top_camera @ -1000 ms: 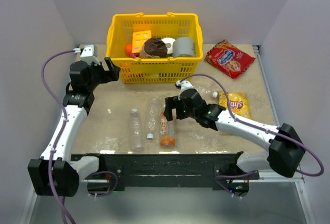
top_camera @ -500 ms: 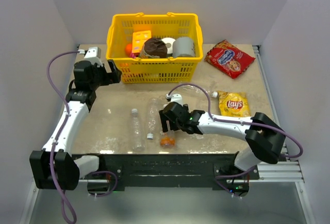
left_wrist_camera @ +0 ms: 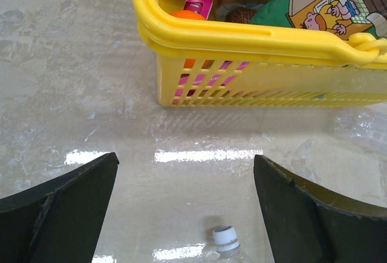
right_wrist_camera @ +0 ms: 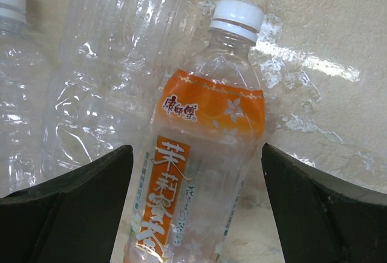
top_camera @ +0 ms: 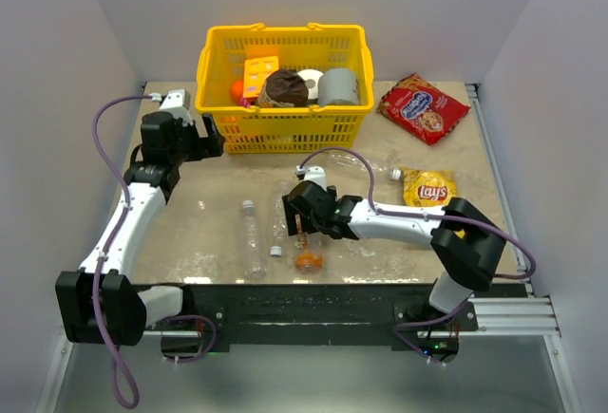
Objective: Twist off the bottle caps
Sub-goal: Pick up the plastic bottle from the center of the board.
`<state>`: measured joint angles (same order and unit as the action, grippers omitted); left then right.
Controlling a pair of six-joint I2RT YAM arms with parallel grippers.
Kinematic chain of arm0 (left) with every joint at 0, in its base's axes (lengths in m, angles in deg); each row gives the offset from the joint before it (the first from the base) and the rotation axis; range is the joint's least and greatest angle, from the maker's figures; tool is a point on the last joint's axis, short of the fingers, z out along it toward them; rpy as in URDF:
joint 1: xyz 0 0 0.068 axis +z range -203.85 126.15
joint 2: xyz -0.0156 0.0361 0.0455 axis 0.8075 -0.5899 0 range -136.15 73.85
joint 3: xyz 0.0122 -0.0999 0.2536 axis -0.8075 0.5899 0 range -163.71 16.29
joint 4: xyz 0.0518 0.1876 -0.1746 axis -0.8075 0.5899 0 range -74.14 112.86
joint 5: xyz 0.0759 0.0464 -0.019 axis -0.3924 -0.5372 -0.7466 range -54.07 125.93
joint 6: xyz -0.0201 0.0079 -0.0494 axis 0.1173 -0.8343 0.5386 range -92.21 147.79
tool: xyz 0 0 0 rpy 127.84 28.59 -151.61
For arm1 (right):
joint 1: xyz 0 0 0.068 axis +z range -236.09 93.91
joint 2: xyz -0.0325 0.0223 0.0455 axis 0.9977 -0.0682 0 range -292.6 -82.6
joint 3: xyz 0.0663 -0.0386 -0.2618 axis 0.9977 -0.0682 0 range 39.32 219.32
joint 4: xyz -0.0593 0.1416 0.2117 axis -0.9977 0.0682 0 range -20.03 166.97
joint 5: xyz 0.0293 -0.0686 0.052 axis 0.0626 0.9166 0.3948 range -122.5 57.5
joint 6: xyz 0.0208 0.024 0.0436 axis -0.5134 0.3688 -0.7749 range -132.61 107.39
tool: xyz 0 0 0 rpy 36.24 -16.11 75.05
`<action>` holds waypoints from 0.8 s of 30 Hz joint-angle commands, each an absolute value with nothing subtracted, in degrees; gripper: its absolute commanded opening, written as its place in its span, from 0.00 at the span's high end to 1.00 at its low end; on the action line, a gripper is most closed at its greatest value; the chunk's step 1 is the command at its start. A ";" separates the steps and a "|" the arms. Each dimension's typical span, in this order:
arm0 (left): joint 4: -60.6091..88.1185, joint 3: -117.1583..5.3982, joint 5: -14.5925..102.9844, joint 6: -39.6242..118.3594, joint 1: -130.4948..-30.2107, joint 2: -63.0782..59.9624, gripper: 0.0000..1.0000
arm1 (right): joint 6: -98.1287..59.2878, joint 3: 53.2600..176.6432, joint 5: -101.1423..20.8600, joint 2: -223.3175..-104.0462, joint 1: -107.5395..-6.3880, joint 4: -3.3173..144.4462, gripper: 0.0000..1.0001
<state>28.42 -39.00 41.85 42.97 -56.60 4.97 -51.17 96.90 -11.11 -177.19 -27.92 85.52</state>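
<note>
**Top external: right end effector over orange bottle, visible caps on**

Top external view: right end effector (top_camera: 303,231) sits low over the orange bottle (top_camera: 306,253). The bottle lies on the table (top_camera: 190,233) at mid-front, base toward the arm bases.

Right wrist view:
- Jaws are released, with one finger (right_wrist_camera: 66,205) on each side of the bottle body. A gap shows on both sides, so no contact.
- The orange bottle's cap (right_wrist_camera: 237,15) is white, seated on the neck, at the end away from the end effector.

Other bottles, top external:
- Middle clear bottle (top_camera: 281,206) lies just left of the orange one and roughly parallel. Can't tell if they touch. Its cap (top_camera: 275,252) is at the near end.
- Left clear bottle (top_camera: 251,242) is beside that one, with its cap (top_camera: 248,205) toward the basket (top_camera: 282,134).
- Fourth bottle (top_camera: 375,168) lies behind the right arm, near the Lay's bag (top_camera: 429,188), with its cap (top_camera: 395,175) on the bag side.

Left end effector (top_camera: 211,138) hovers at the basket's front-left corner, well apart from all bottles. Left wrist view: jaws spread wide with nothing between them. Below are bare table, the yellow basket wall and one capped clear bottle neck at the bottom edge.

Red bag (top_camera: 423,107) lies at back right.
</note>
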 commanded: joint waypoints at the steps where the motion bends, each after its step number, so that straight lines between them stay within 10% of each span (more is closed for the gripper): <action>1: 28.16 -41.72 41.47 41.24 -57.28 4.85 0.00 | -51.02 100.93 -9.13 -179.54 -27.29 86.49 0.10; 16: 28.08 -41.46 39.54 40.44 -59.30 5.03 0.00 | -49.44 103.65 -2.18 -185.87 -25.89 90.18 0.15; 24: 27.20 -40.93 41.38 40.27 -60.09 6.08 0.01 | -48.82 102.78 -2.53 -183.60 -25.88 89.57 0.35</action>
<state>28.83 -39.02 40.14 41.63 -59.33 4.97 -49.18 101.47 -4.40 -186.45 -26.08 89.80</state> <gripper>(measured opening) 0.997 0.706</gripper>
